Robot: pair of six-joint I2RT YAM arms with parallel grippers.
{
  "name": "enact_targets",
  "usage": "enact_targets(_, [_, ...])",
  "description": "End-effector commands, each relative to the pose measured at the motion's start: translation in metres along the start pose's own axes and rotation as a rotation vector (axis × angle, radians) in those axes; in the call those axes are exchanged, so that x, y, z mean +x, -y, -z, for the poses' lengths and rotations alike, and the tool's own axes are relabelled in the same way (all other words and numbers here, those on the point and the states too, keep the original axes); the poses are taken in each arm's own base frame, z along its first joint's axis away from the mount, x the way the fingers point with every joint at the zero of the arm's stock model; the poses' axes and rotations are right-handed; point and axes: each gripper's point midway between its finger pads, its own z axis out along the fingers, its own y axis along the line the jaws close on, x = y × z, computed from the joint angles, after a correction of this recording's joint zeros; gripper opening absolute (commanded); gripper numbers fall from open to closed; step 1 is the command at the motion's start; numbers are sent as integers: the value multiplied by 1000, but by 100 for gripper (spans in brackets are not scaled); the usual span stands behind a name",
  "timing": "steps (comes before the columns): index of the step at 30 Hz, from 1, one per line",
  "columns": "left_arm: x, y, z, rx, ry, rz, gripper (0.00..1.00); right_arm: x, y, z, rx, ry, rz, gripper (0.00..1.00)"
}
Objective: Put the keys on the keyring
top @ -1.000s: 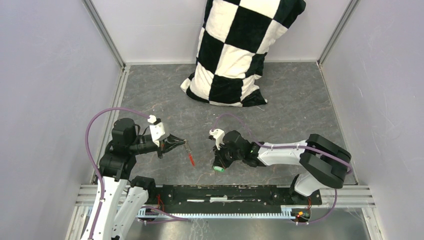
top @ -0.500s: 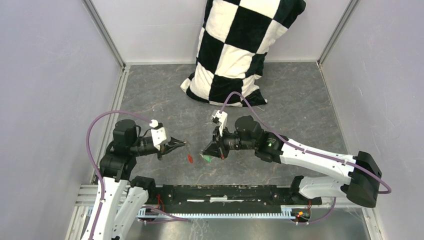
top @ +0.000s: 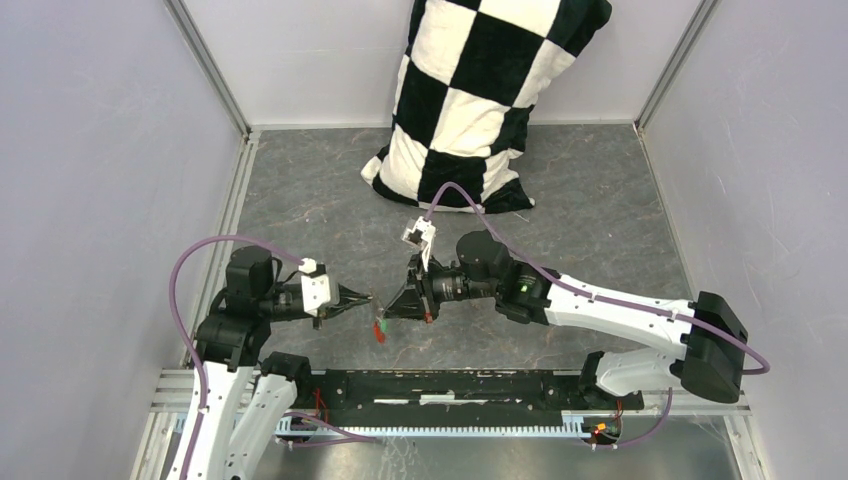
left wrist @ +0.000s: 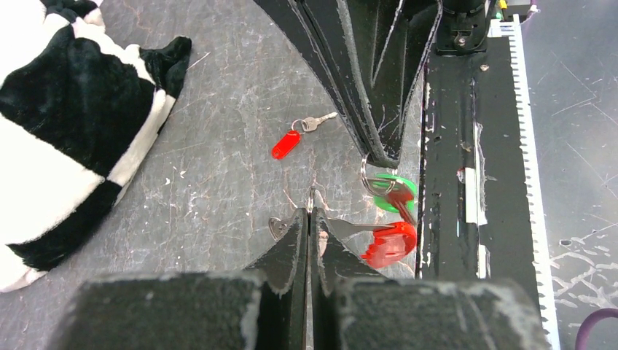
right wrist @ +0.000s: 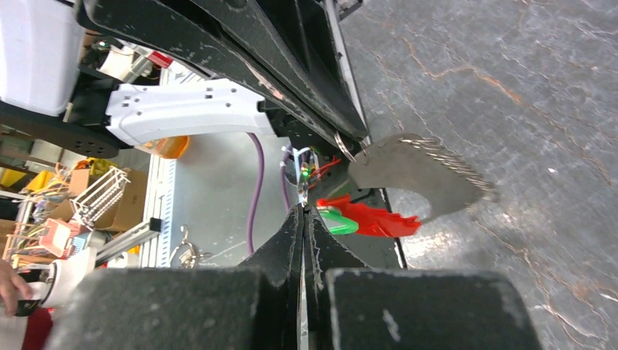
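Grey marbled tabletop (top: 600,200) fills your overhead frame, with a black rail (top: 470,385) along the bottom edge. Just above it, at lower centre, your left gripper (top: 364,297) and right gripper (top: 393,304) meet nearly tip to tip. The left jaws are clenched on the keyring (left wrist: 390,244), its red-and-grey fob hanging below them. The right jaws are clenched too, grasping the green key (left wrist: 395,197) by its wire ring. You cannot tell whether the green head touches the fob or sits just beside it. At upper centre of the left wrist frame, the red key (left wrist: 286,144) lies flat on the tabletop, apart from both. Farthest back, at top centre, a checkered pillow (top: 470,100) stands against the wall.
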Motion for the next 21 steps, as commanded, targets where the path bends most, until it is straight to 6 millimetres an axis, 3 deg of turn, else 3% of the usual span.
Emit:
enact_targets(1, [-17,1,2,9,54,-77,2,-23,-24,-3,-101,89,-6,0])
enact_targets(6, [-19,0,2,4,60,-83,2,-26,-22,-7,-98,102,-15,0])
enact_targets(21, [-22,1,3,2,63,-79,2,-7,-4,-14,-34,35,-51,0])
